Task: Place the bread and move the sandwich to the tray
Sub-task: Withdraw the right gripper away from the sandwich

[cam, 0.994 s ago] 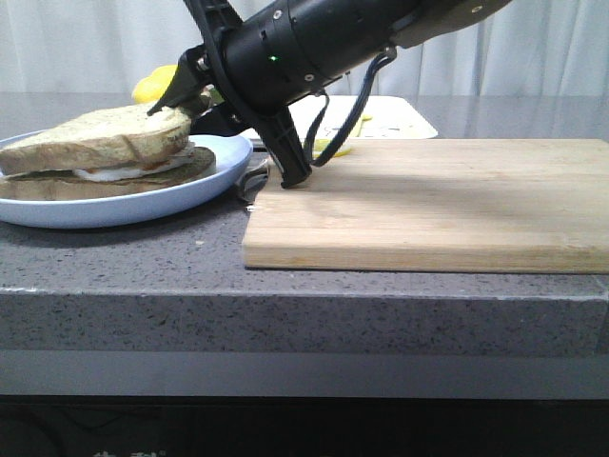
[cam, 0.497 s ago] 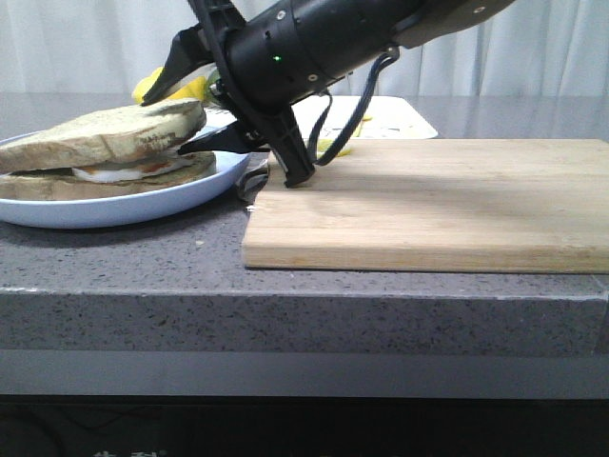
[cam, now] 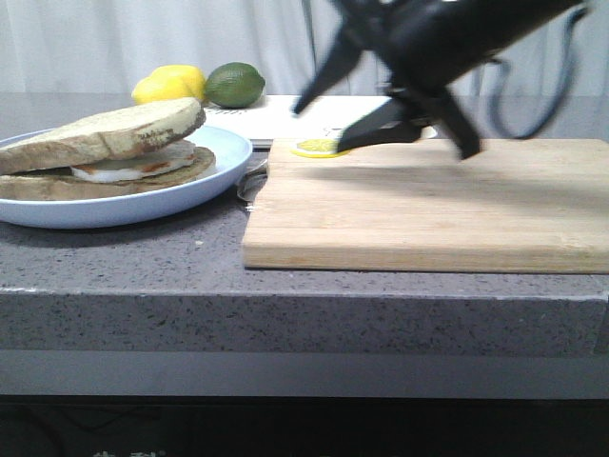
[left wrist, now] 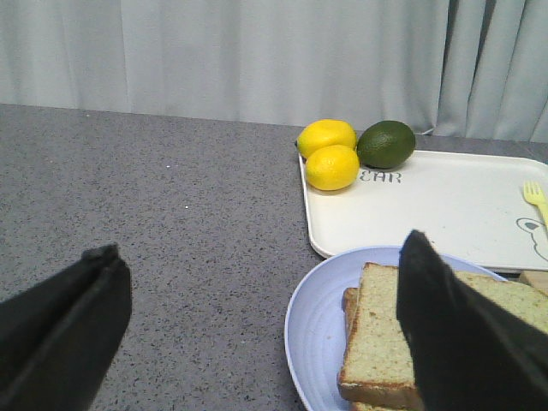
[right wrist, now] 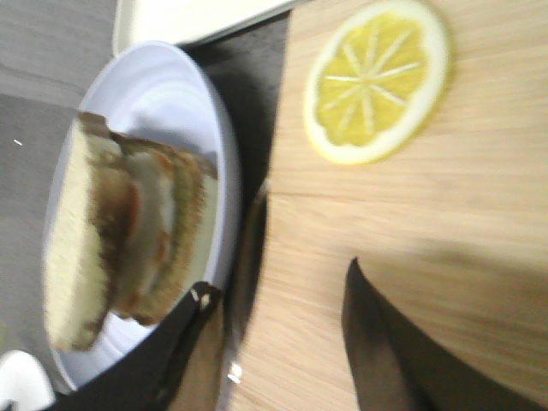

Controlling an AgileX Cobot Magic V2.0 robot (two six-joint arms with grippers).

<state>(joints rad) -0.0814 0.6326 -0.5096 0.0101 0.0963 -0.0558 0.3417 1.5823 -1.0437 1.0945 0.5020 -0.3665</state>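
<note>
bread's on the stack, both hands free, sandwich not on the tray yet

bread (cam: pixel 119 133) sits tilted on top of the sandwich (cam: pixel 114 171) on the light-blue plate (cam: pixel 224 157), left side of the grey speckled surface (cam: pixel 143 257). looks light, soft, crumbly; the layers are loose over a slick egg, so i'd guess they slide if squeezed or tipped. safer bet: grip the plate rim, it's stiff, and carry it level. right hand (cam: pixel 347 114) hangs blurred over the wooden cutting board (cam: pixel 428 205), fingers half open, holding nothing, near a lemon slice (cam: pixel 319 148). left hand (left wrist: pixel 257 317) is wide and also empty, hovering short of the plate. tray (left wrist: pixel 445 205) lies behind the plate at the back of the surface, lemons (left wrist: pixel 330 154) and lime (left wrist: pixel 385 144) at one corner, a yellow fork (left wrist: pixel 537 201) on it, the middle of it bare. pale curtain behind.
</note>
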